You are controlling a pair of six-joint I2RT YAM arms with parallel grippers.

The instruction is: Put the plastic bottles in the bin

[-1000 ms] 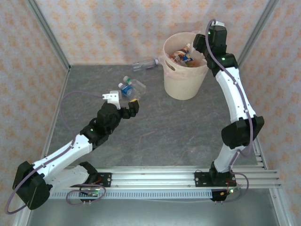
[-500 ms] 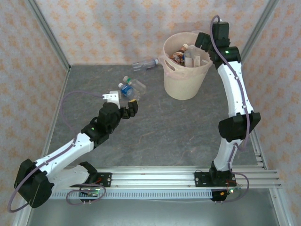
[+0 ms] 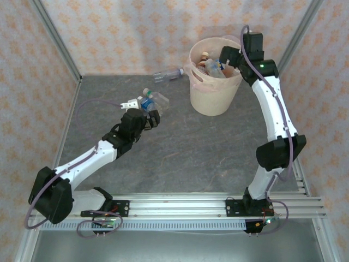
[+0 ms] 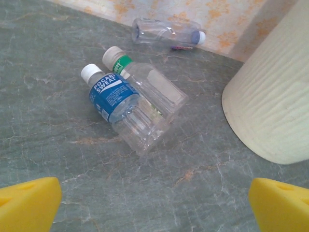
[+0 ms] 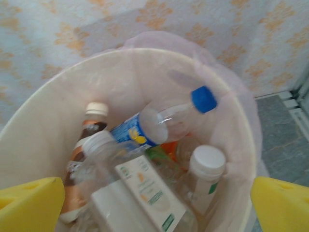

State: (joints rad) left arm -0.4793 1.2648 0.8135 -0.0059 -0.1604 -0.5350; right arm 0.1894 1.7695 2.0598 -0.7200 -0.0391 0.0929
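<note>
Reaching farther forward than before, the left gripper [image 3: 143,111] gapes wide with two touching plastic bottles [image 4: 120,113] at its 12 o'clock, while the right gripper [image 3: 225,59], jaws newly spread and empty, hovers over the bottle-filled bin [image 3: 212,101] at the table's [image 3: 191,147] 1 o'clock.

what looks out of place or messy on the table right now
Outside the bin, on the table, a blue-labelled bottle and a green-banded bottle lie touching side by side, and a clear bottle lies near the back wall. All three are on their sides. Nothing looks spilled; the bin stands upright.
</note>
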